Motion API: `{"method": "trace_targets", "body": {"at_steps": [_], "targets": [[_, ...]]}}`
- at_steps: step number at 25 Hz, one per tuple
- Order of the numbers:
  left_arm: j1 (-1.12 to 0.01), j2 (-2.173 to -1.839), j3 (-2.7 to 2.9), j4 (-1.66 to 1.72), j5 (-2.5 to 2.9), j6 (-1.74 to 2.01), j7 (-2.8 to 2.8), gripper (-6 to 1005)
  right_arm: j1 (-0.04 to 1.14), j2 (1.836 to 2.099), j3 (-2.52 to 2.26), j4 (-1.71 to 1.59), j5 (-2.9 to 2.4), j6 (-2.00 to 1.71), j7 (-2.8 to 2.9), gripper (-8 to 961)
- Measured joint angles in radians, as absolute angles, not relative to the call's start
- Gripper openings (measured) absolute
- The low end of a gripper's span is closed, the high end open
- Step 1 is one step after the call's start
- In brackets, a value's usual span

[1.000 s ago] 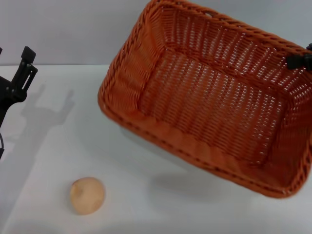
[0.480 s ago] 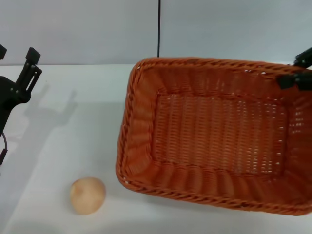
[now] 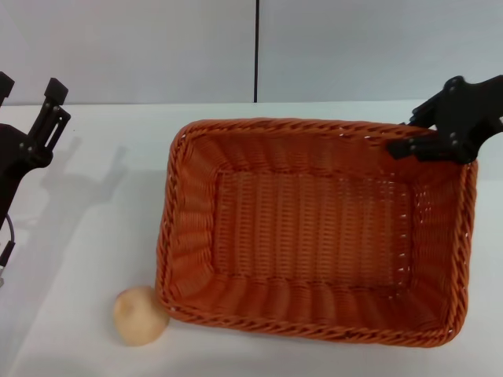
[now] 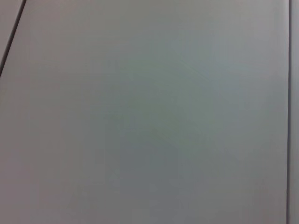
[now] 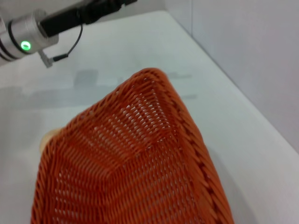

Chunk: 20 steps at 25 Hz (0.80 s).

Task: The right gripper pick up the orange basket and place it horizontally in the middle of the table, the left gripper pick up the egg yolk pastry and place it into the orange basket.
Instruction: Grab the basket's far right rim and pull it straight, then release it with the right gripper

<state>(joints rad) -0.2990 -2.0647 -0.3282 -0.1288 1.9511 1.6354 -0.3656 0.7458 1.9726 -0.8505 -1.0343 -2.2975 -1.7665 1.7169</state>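
The orange basket (image 3: 314, 236) is held above the white table (image 3: 102, 228), its long side running left to right. My right gripper (image 3: 420, 133) is at the basket's far right corner, shut on the braided rim. The egg yolk pastry (image 3: 140, 316) rests on the table, partly hidden by the basket's near left corner. My left gripper (image 3: 30, 86) is raised at the far left of the table, open and holding nothing, well behind the pastry. In the right wrist view the basket (image 5: 131, 163) fills the lower middle of the frame and a sliver of the pastry (image 5: 46, 138) peeks out beside it.
A light grey wall with a dark vertical seam (image 3: 256, 47) stands behind the table. The left wrist view holds only grey wall (image 4: 149, 112). The left arm (image 5: 46, 28), with a green light, shows across the table in the right wrist view.
The basket came down from a tilted, raised pose, turned level and moved left, and is still held above the table. My right gripper moved left with it. The left gripper barely moved.
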Motion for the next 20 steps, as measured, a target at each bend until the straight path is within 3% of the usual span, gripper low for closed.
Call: {"method": "trace_targets", "body": {"at_steps": [16, 20], "targets": [[-0.296, -2.065, -0.319, -0.129, 1.951, 1.635, -0.368, 795, 0.759, 1.981, -0.860, -1.043, -2.288, -1.659, 1.691, 181], [-0.296, -2.065, -0.308, -0.129, 1.951, 1.621, -0.368, 795, 0.735, 1.988, -0.848, -1.048, -2.208, -1.549, 1.605, 291]]}}
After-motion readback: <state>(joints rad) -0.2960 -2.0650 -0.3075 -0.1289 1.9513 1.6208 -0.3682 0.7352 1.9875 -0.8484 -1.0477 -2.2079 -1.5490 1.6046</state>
